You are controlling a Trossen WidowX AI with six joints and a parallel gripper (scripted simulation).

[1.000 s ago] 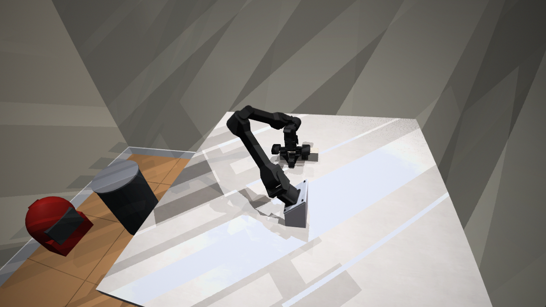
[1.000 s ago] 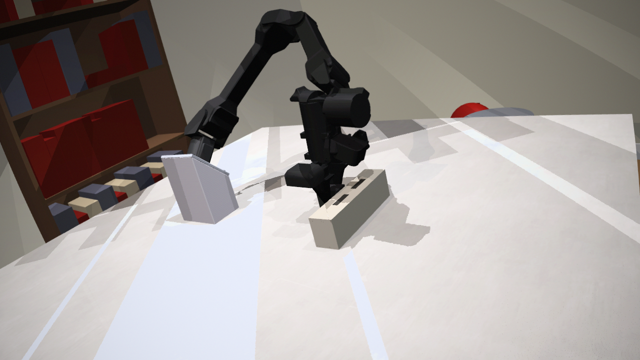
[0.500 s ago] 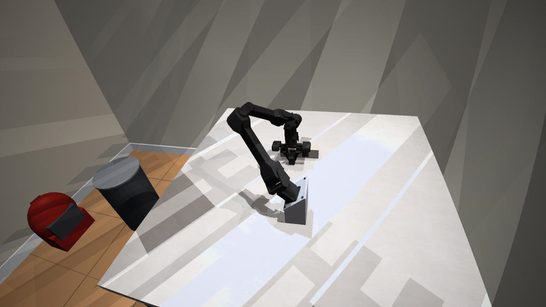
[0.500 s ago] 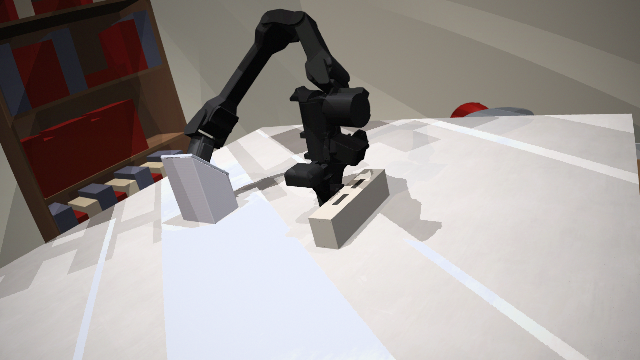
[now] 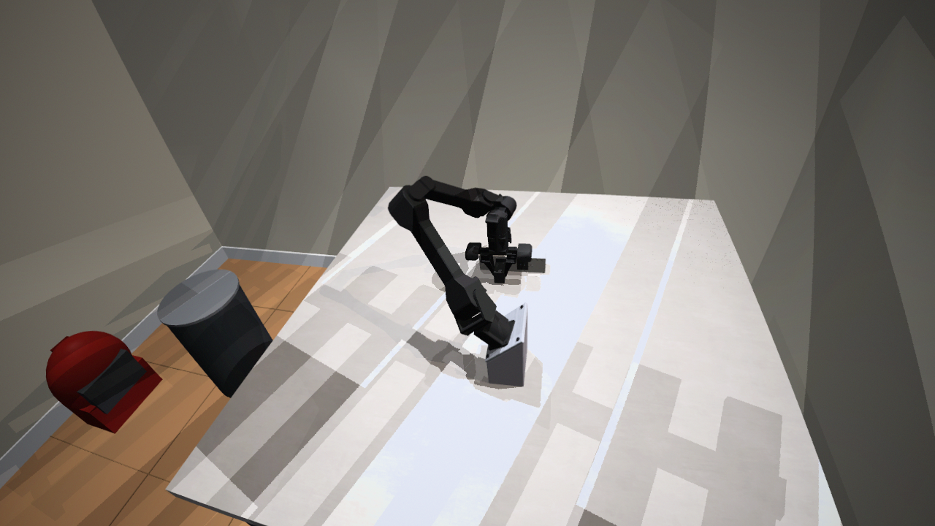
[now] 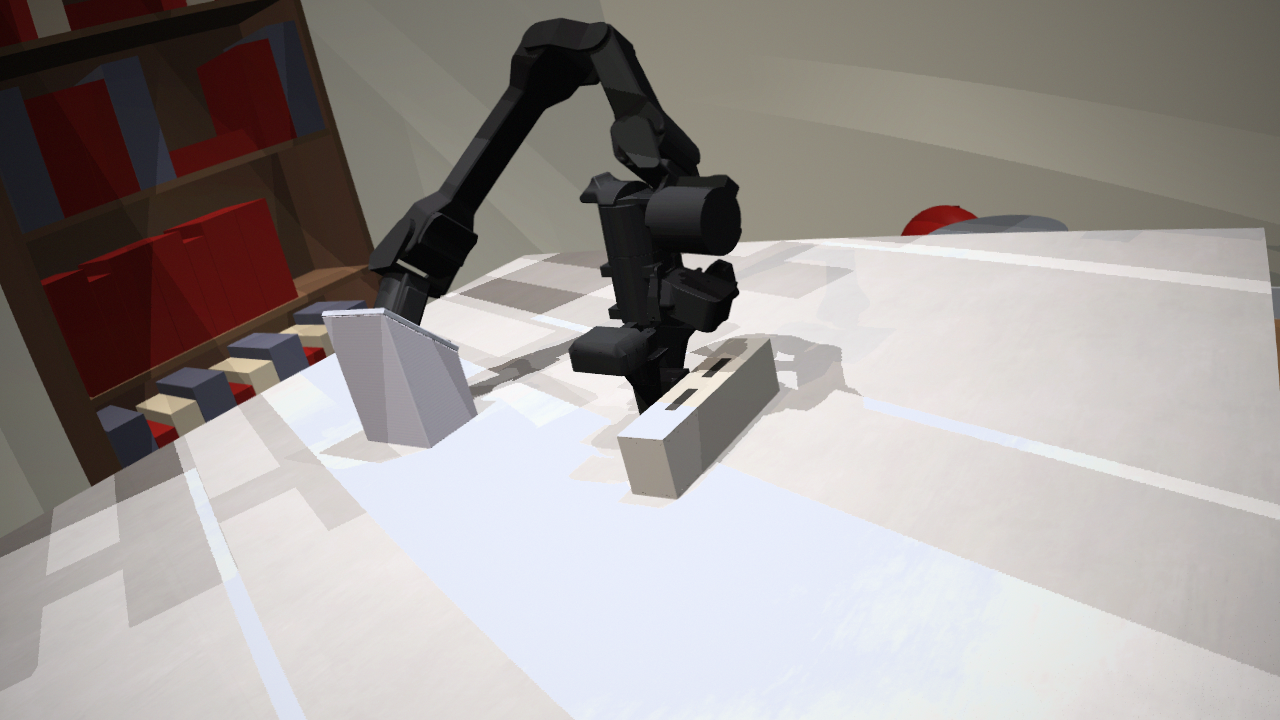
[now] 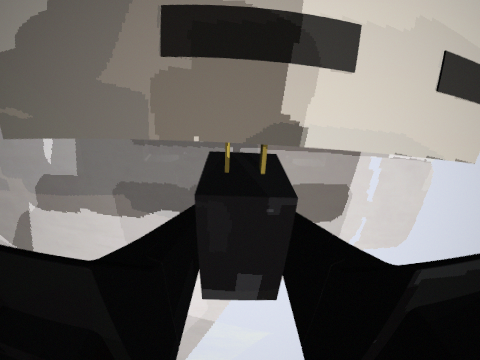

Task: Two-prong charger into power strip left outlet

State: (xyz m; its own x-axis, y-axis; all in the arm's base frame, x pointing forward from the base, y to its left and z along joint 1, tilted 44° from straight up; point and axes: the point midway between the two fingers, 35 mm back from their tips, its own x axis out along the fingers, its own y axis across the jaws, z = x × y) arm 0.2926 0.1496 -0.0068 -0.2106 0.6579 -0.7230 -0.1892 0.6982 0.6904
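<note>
Claw (image 7: 246,314) clamped on black charger (image 7: 244,234), prongs (image 7: 246,159) short of the power strip (image 6: 707,420). Best to centre both prongs over left outlet (image 7: 260,38), keep square, press straight.

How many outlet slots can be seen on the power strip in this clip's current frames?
2. In the wrist view, one long dark slot lies just beyond the charger's prongs; a second is cut off at the right edge. More may be hidden behind the tool.

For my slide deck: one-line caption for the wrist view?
End effector grips black charger, prongs short of the power strip outlet slot.
</note>
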